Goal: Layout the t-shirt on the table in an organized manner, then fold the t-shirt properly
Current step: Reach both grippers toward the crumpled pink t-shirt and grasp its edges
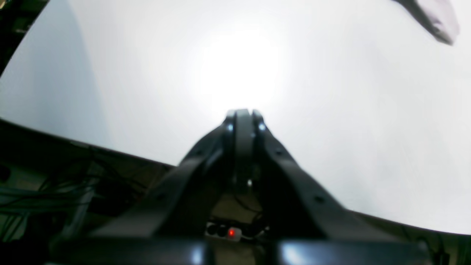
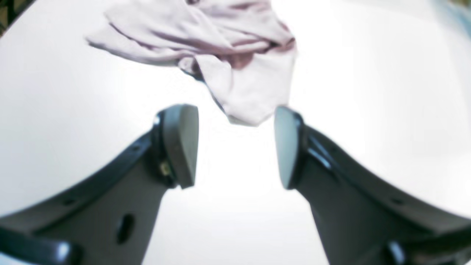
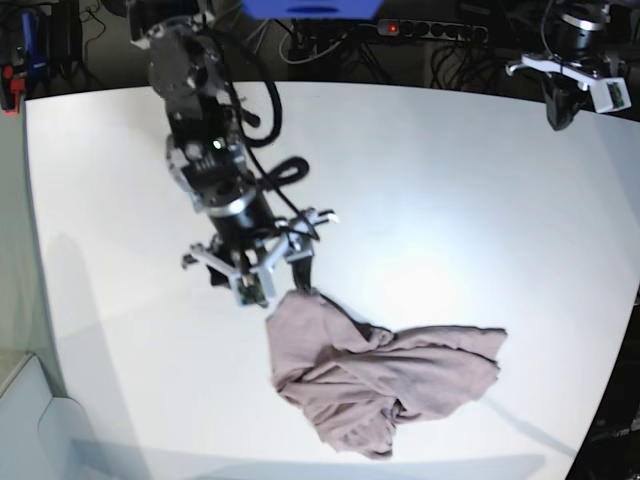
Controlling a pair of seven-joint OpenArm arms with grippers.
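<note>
T-shirt (image 3: 385,385): mauve-pink, crumpled in a heap, lower centre of base view; long axis roughly left to right, one corner reaching up-left. Table (image 3: 480,200): white, broad bare surface above and right of the heap; near edge just below it. Right gripper (image 2: 235,147): jaws apart, high above the table, nothing held. Left gripper (image 1: 243,117): jaws together, upper right, well apart.

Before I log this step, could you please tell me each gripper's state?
Left gripper: closed, holding nothing.
Right gripper: open, empty, high above the table.
</note>
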